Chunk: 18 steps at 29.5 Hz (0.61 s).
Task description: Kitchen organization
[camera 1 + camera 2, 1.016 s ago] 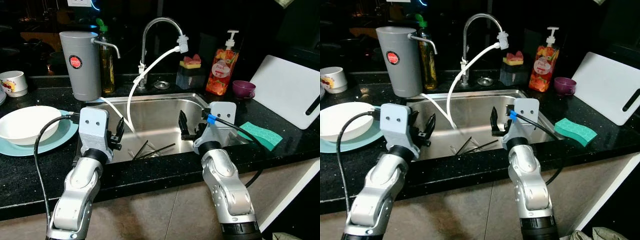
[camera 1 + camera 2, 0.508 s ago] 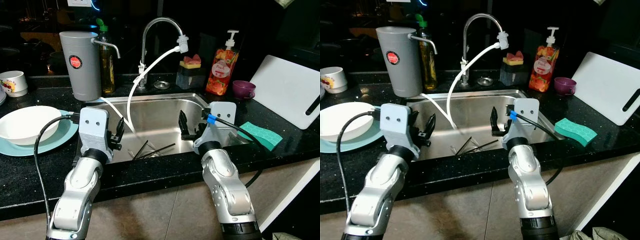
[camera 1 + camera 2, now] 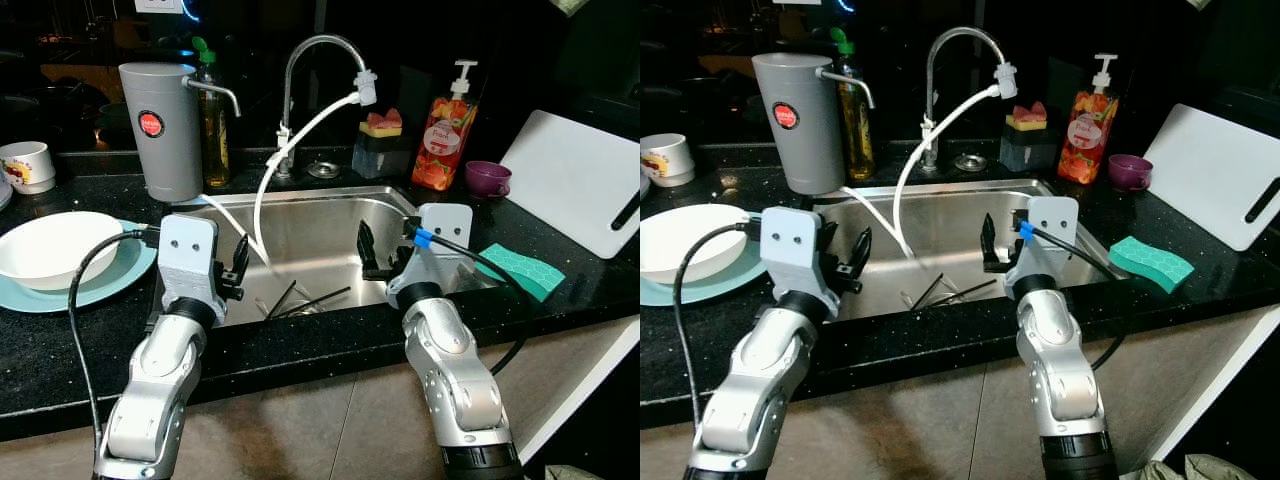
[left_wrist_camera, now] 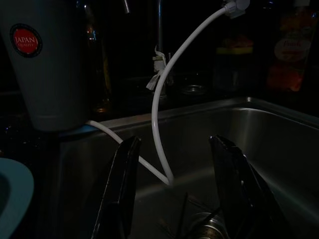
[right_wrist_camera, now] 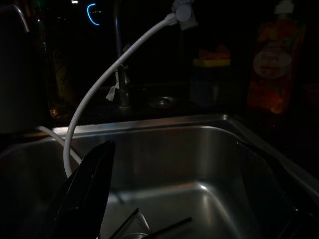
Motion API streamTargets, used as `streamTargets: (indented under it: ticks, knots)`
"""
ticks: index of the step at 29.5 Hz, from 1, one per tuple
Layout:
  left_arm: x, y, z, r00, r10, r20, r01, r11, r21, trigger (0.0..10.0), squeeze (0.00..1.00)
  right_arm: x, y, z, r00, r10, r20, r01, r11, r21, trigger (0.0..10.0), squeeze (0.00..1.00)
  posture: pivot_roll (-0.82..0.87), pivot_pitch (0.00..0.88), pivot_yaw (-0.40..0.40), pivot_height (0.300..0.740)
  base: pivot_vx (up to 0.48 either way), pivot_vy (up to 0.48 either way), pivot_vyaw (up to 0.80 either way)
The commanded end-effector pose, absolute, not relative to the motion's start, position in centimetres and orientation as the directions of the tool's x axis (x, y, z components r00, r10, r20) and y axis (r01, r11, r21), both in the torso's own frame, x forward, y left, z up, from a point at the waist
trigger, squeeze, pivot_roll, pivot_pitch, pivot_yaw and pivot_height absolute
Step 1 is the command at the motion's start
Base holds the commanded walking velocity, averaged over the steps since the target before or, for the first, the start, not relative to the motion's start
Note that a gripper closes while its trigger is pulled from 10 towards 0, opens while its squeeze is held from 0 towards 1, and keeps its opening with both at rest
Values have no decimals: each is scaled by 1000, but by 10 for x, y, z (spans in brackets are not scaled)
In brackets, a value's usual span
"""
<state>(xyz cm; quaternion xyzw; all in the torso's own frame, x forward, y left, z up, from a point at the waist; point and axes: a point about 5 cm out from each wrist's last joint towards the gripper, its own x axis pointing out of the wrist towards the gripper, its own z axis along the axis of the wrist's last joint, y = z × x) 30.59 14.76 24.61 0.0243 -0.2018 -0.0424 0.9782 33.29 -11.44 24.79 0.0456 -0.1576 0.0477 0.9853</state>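
Observation:
A steel sink (image 3: 300, 215) is set in a black counter. Dark chopsticks (image 3: 305, 299) lie on its bottom near the drain. My left gripper (image 3: 238, 268) hovers open over the sink's left side, nothing between its fingers (image 4: 122, 189). My right gripper (image 3: 372, 256) hovers open over the sink's right side, fingers (image 5: 87, 191) wide apart and empty. A white bowl (image 3: 55, 247) sits on a teal plate (image 3: 105, 282) left of the sink. A green sponge (image 3: 520, 268) lies on the counter to the right.
A grey water filter (image 3: 160, 130), an oil bottle (image 3: 213, 120) and a faucet (image 3: 310, 60) with a white hose (image 3: 275, 160) stand behind the sink. An orange soap dispenser (image 3: 445, 130), a purple cup (image 3: 487, 178), a white cutting board (image 3: 580, 180) and a mug (image 3: 25, 165) are also there.

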Motion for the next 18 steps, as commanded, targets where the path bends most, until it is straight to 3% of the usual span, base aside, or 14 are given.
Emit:
streamTargets:
  ticks: [1, 18]
  knots:
    - [306, 145, 246, 915, -101, 390, 80, 994, 70, 10000, 0, 334, -115, 247, 947, 78, 311, -106, 992, 75, 10000, 0, 135, 71, -71, 740, 0, 0, 0]
    - [307, 144, 246, 915, -103, 391, 82, 994, 70, 10000, 0, 334, -115, 248, 946, 78, 313, -107, 991, 75, 10000, 0, 136, 67, -70, 740, 0, 0, 0]
